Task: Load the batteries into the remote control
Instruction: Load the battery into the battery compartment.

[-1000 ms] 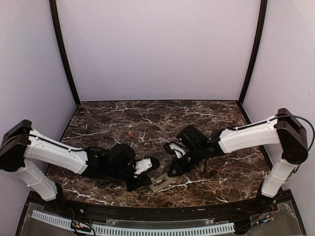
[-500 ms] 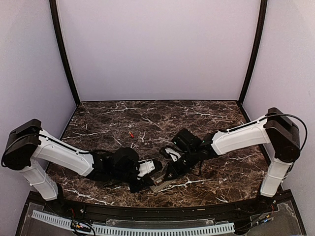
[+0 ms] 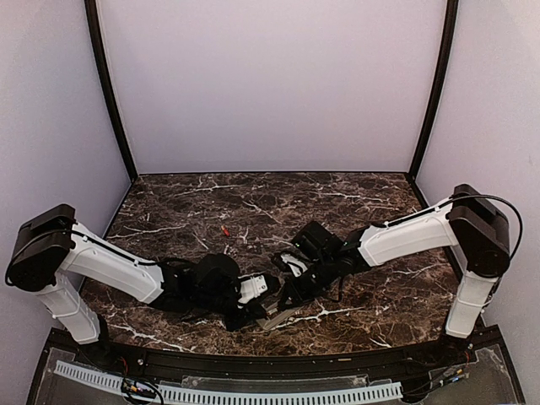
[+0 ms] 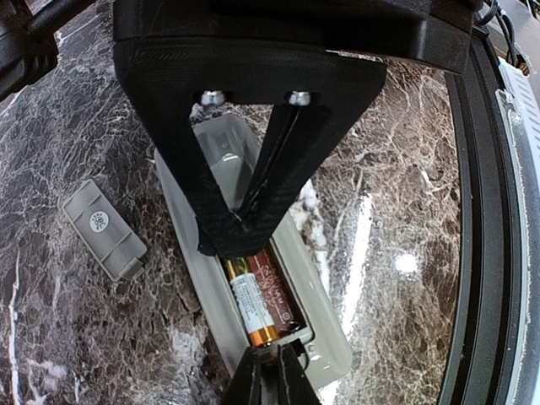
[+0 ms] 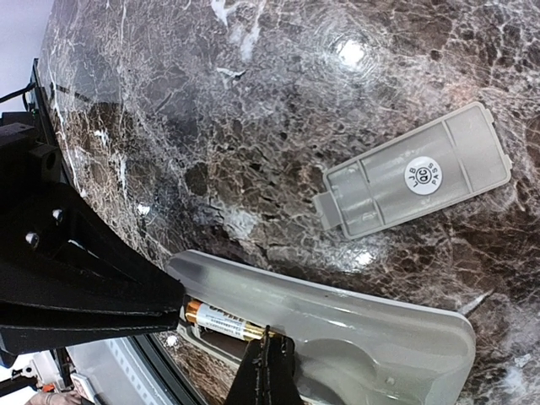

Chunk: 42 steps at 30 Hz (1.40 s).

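my left jaws: slightly open, closing, empty, tips on one end of the battery [image 4: 260,304] | my right jaws: closed, empty, at its other end, probably pressing it home | remote control [image 5: 380,333]: back-up beneath both jaws | cover [image 5: 418,181]: off, just beside | red battery [image 3: 224,229]: well apart, waiting

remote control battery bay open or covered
Open: a battery shows in the remote control bay, and the grey cover lies apart beside it.

Even light, glare spots on tabletop [image 4: 396,169]
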### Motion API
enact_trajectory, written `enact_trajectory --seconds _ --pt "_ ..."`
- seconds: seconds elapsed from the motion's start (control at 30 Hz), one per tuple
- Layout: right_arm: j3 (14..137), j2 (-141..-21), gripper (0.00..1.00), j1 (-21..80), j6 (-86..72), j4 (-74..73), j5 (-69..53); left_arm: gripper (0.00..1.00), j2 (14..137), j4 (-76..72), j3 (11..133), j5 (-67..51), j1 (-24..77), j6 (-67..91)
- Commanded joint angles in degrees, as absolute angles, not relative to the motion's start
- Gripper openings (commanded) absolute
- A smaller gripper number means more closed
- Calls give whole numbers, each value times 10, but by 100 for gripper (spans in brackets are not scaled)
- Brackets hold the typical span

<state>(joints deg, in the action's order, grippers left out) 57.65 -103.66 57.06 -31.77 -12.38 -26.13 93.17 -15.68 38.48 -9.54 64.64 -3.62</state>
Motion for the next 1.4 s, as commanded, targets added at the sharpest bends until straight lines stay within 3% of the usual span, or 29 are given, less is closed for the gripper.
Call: enact_trajectory --seconds 0.0,0.7,1.03,1.2,1.37 --pt "583 -1052 0 577 -324 -109 -256 7 942 -154 378 -99 651 -36" --pt "557 -1061 0 577 -339 -88 -259 0 985 -98 410 -90 657 -67" --pt "584 -1054 0 577 -325 -98 -270 1 919 -101 395 -57 657 -60" --pt "597 -1030 0 576 -322 -101 -279 13 883 -103 398 -72 657 -35" --pt "599 -1007 0 570 -323 -97 -281 34 892 -100 406 -67 657 -12"
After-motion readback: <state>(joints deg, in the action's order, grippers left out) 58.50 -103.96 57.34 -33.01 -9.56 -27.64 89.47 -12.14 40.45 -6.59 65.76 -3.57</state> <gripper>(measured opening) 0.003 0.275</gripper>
